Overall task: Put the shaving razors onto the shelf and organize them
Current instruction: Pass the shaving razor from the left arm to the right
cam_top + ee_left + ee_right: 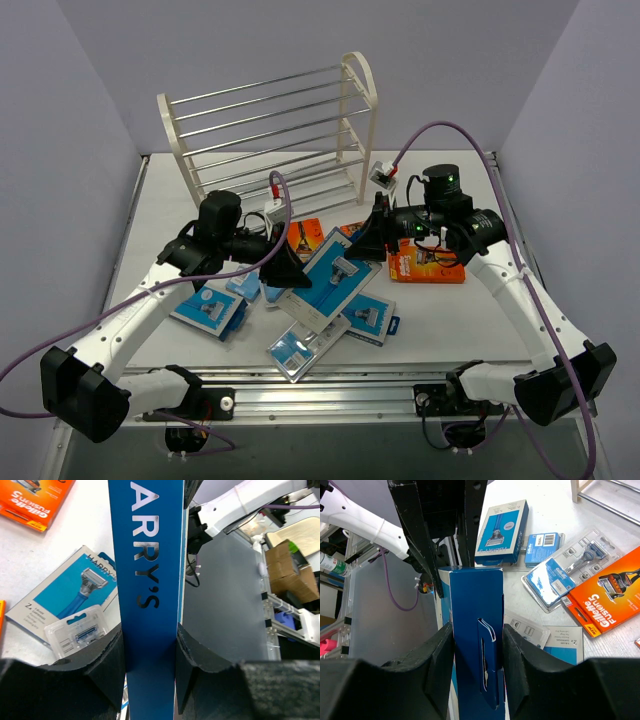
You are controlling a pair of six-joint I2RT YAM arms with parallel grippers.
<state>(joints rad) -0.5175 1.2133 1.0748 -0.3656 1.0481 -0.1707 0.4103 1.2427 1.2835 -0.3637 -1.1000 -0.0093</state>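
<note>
Though left tool [150,655] and right tool [477,645] both tight on one blue box [472,605], scattered packs [300,345] beneath.

A flat white tabletop [440,315] is boxed in on three sides by plain, pale lavender-grey wall panels, all softly and evenly lit: a back wall panel [250,50] behind the table's far edge, a left wall panel [50,150] along its left side and a right wall panel [590,100] along its right side. A ribbed silver aluminium rail [330,385] runs along the table's near edge. Past that edge and lower than the table lies a smooth grey floor surface [225,605], with brown cardboard boxes [290,565] standing further out.
</note>
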